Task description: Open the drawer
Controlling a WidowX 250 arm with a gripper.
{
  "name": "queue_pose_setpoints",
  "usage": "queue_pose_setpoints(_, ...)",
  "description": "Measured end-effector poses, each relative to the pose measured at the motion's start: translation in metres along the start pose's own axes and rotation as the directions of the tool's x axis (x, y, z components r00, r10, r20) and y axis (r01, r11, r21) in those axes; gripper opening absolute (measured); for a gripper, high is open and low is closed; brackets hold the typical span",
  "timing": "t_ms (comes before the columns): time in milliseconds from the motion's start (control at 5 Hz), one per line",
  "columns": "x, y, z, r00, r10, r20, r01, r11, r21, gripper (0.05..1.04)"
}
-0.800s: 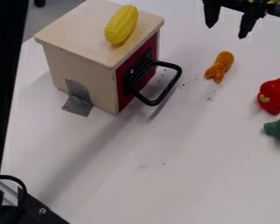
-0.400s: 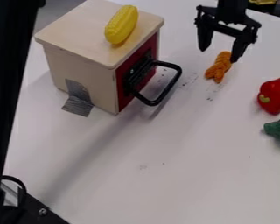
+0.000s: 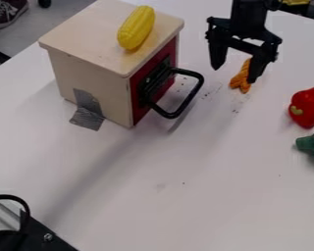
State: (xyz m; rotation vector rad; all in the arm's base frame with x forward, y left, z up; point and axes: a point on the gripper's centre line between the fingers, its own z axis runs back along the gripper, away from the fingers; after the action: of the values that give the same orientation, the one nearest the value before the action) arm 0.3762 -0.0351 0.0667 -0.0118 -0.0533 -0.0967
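Observation:
The black gripper (image 3: 233, 73) hangs at the upper right with its two fingers spread apart and nothing held between them. It is to the right of the drawer's black handle (image 3: 191, 99) and higher in the view, not touching it. That handle stands out from the red drawer front (image 3: 139, 82) on the right side of a pale wooden box (image 3: 91, 73). The drawer front looks flush with the box.
A yellow corn (image 3: 136, 27) lies on the box's top. Partly behind the gripper is an orange toy (image 3: 241, 81). A red pepper (image 3: 307, 107) and a green toy (image 3: 313, 142) lie at the right edge. Grey tape (image 3: 88, 118) joins box and table.
The gripper has come down and somewhat left from the top right corner, now overlapping the orange toy. The black arm part at the left edge has moved mostly out of view.

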Motion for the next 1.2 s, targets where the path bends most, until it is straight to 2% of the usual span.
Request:
queue_pose_setpoints(400, -0.040, 0.012, -0.013, 0.999, -0.051, 0.006, 0.050, 0.996, 0.072, 0.997)
queue_pose_setpoints(800, -0.050, 0.022, -0.024, 0.998, -0.061, 0.013, 0.058, 0.988, 0.143, 0.997)
queue_pose_setpoints(1000, -0.052, 0.023, -0.042, 0.998, -0.054, -0.034, 0.059, 0.987, 0.150, 0.964)
queue_pose_setpoints(1200, -0.050, 0.023, -0.044, 0.999, -0.033, -0.034, 0.038, 0.988, 0.150, 0.687)
